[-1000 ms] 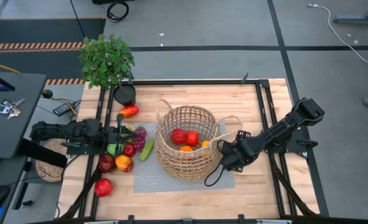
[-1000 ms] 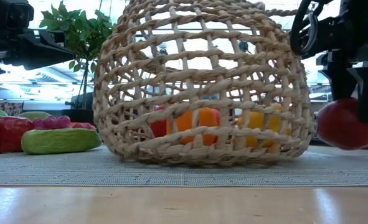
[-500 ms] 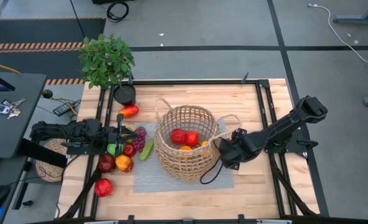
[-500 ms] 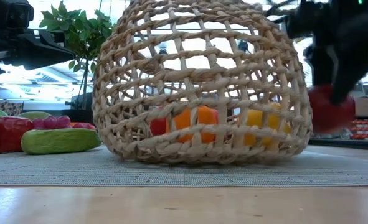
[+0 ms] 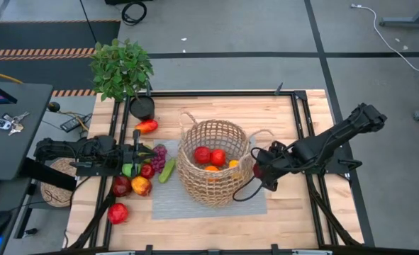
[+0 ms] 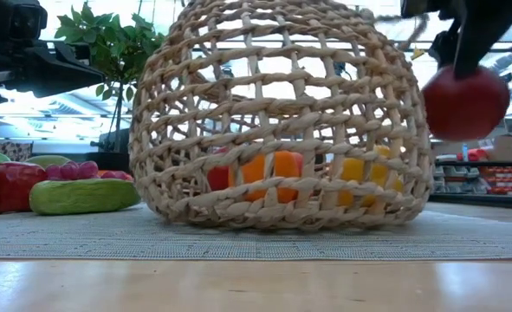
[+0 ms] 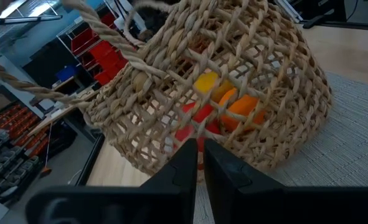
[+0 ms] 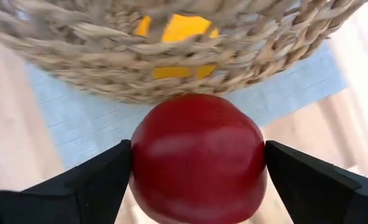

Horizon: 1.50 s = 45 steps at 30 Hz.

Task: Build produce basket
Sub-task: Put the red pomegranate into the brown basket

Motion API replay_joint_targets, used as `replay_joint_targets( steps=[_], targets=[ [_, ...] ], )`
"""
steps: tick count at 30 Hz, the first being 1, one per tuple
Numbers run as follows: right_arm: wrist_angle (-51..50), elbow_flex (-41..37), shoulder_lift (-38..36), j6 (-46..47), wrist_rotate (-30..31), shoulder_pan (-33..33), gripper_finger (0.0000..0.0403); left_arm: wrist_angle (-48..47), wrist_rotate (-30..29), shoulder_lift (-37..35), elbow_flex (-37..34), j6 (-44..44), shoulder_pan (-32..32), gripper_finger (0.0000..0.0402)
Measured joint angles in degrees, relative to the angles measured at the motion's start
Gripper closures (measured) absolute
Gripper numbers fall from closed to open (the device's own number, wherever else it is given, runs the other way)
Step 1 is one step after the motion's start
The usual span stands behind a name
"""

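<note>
- We are seeing the right gripper [image 5: 257, 172] rising since a second ago: in the low view its red apple [image 6: 464, 102] was down near the mat and is now hanging up beside the basket's upper wall.
- We are watching its two fingers [image 8: 96, 180] clamping that red apple from either side, spread wide around it.
- The basket [image 5: 213, 164] is sitting on the grey mat [image 5: 168, 202] mid-table, upright, with its weave standing directly between the apple and the inside.
- Inside it we are making out two red fruits [image 5: 210, 156] and orange and yellow pieces [image 6: 277, 170] low against the wall.
- One loop handle [image 5: 264, 134] is sticking out on the side where the right gripper is hanging, just beside it.
- The left gripper [image 5: 137, 159] is waiting at the table's left side, fingers [image 7: 182, 171] pressed together on nothing, pointing at the basket.
- Around it we are looking at the remaining produce [image 5: 141, 185]: purple grapes [image 5: 159, 151], a green cucumber [image 5: 167, 170], a red-orange pepper [image 5: 147, 127] and red apples, one of them [image 5: 118, 212] lying apart near the front edge.
- A potted plant [image 5: 122, 68] in its black pot [image 5: 142, 107] is standing at the far left corner, well apart from the basket.
</note>
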Motion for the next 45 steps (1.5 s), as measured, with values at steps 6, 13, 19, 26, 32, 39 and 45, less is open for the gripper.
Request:
replay_joint_targets(
  steps=[6,13,19,26,32,39,45],
  targets=[
    [-0.08,5.34,-2.01,1.45,-4.50,0.13,0.0038,0.00,0.01,0.00,0.00,0.00,-0.02,0.0373],
    [0.25,10.73,-2.28,-0.58,-5.81,0.13,0.0038,0.00,0.00,0.00,0.00,0.00,-0.01,0.0369],
    [6.87,13.05,-2.27,-1.77,-15.15,0.13,0.0040,0.00,0.01,0.00,0.00,0.00,-0.02,0.0366],
    [14.09,15.93,-2.26,-8.88,-14.49,-0.10,0.0047,-0.02,0.01,0.00,0.00,0.00,0.00,0.0368],
    [14.29,20.27,-2.22,-16.10,-9.33,-3.23,0.0048,0.00,0.01,0.00,0.00,0.00,-0.01,0.0371],
    [19.46,25.30,-2.22,-27.18,-7.34,-7.73,0.0048,0.00,0.01,0.00,0.00,0.00,0.00,0.0366],
    [23.38,26.28,-2.24,-33.23,-1.84,-9.21,0.0048,0.00,0.01,0.00,0.00,0.00,0.00,0.0373]
  ],
)
